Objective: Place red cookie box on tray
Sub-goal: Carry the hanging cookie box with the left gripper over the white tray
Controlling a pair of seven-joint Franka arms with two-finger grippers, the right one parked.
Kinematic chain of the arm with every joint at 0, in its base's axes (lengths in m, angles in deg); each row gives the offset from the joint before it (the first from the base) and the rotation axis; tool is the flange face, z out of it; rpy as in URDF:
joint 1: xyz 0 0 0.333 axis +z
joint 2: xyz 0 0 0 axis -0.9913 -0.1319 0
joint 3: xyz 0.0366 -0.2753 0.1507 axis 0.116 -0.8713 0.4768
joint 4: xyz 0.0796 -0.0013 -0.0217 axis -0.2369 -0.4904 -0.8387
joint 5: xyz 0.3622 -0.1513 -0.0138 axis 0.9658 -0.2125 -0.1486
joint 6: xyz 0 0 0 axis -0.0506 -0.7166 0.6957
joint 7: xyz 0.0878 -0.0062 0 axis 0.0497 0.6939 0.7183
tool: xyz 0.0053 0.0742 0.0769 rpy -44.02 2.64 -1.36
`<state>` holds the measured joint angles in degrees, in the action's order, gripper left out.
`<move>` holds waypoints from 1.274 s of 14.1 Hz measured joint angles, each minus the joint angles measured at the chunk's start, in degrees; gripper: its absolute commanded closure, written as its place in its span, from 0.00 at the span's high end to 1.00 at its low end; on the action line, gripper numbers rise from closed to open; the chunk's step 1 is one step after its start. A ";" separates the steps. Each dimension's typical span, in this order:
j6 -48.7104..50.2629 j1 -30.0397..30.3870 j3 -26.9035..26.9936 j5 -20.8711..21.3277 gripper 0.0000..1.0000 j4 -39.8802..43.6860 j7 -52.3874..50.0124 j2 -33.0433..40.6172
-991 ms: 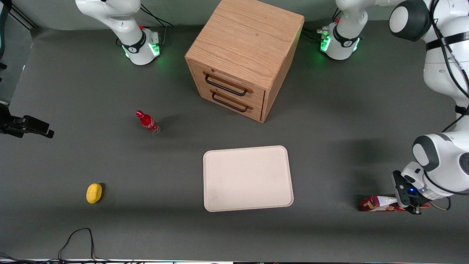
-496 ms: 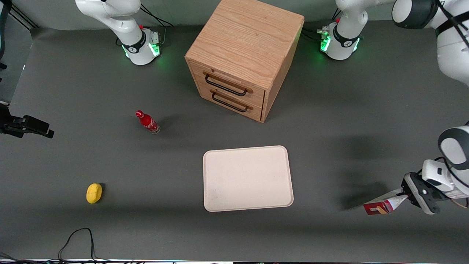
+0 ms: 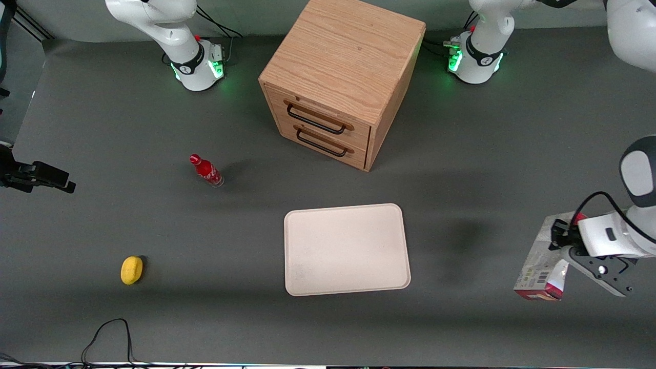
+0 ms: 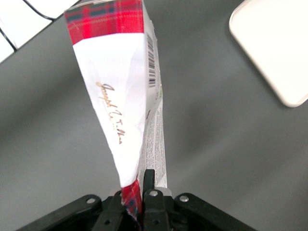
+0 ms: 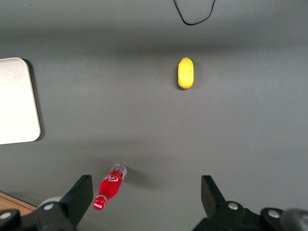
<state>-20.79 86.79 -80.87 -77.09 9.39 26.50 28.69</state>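
Observation:
The red cookie box hangs in the air above the table toward the working arm's end, off to the side of the tray. Its grey printed side with a barcode faces the front camera and its red end points down. My left gripper is shut on the box's upper end. In the left wrist view the fingers pinch the red tartan end of the box, whose white patch and barcode side run away from them. The cream-white tray lies flat on the table, nearer the front camera than the cabinet; its corner shows in the left wrist view.
A wooden two-drawer cabinet stands farther from the front camera than the tray. A small red bottle and a yellow object lie toward the parked arm's end. A black cable loops near the table's front edge.
The box lay flat on the table with my gripper on it; it has since been lifted and swung up, and now hangs end-down from the raised gripper.

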 measured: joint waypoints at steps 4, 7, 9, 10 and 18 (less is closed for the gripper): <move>2.99 -6.41 -2.60 0.87 0.00 2.44 -24.74 -0.15; 2.98 -13.90 -3.10 3.75 0.00 3.64 -40.17 -2.02; 2.63 -17.93 -3.07 5.20 0.00 5.72 -47.70 -4.55; 2.25 -19.34 -3.03 5.44 0.00 6.83 -50.59 -6.01; -7.51 -25.94 -2.44 10.75 0.00 8.90 -62.86 -18.00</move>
<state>-28.30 60.84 -83.31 -66.35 18.28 -36.37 10.69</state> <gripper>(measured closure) 0.938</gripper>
